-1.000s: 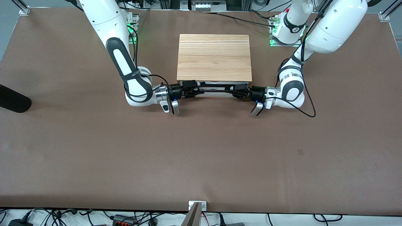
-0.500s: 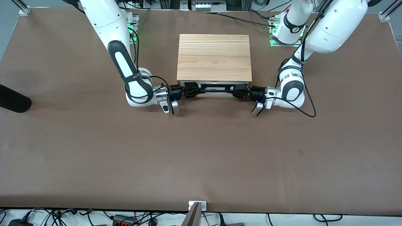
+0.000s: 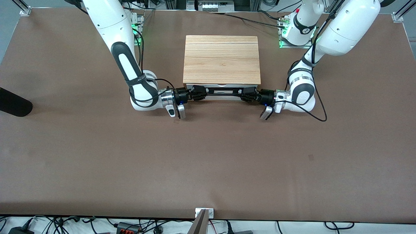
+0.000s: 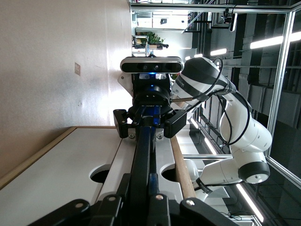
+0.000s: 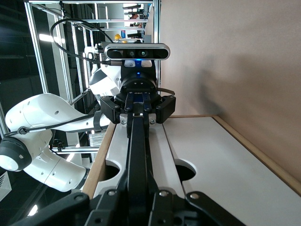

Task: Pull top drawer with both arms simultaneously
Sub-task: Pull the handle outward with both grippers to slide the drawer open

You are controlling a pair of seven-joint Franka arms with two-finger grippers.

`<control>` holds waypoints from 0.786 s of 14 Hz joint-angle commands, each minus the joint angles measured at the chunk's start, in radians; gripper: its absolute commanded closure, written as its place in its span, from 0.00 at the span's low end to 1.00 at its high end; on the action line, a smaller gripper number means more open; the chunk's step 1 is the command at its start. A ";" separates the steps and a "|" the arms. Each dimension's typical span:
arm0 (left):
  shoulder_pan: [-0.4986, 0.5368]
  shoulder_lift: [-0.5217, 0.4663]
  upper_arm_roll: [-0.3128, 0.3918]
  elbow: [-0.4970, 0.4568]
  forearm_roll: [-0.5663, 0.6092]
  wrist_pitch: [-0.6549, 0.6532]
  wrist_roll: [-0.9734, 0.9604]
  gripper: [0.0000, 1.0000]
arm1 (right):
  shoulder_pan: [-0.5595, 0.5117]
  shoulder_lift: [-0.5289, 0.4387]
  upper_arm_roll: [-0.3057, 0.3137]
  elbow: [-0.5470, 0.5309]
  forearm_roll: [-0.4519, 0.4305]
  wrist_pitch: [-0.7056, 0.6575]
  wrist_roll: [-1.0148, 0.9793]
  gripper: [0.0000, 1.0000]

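Left claw (image 3: pixel 247 95) and right claw (image 3: pixel 195 94) each pinch the top drawer's (image 3: pixel 222 96) stiff black bar handle (image 3: pixel 222 92) — rigid, likely light, slides evenly if pulled together.

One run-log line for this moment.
left tool: shut on handle | right tool: shut on handle | top drawer: barely open

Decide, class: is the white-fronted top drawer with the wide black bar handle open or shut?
Practically shut: the white-fronted top drawer barely projects from under the light wood cabinet top, with no interior visible.
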 commanded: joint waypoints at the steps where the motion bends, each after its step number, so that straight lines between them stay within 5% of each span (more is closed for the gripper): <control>1: 0.007 0.007 0.005 0.017 -0.011 -0.024 0.001 0.99 | -0.002 0.007 0.000 0.026 0.009 0.015 -0.004 1.00; 11: -0.003 0.160 0.048 0.279 0.030 -0.014 -0.110 0.99 | -0.031 0.131 -0.012 0.215 -0.020 0.012 0.015 1.00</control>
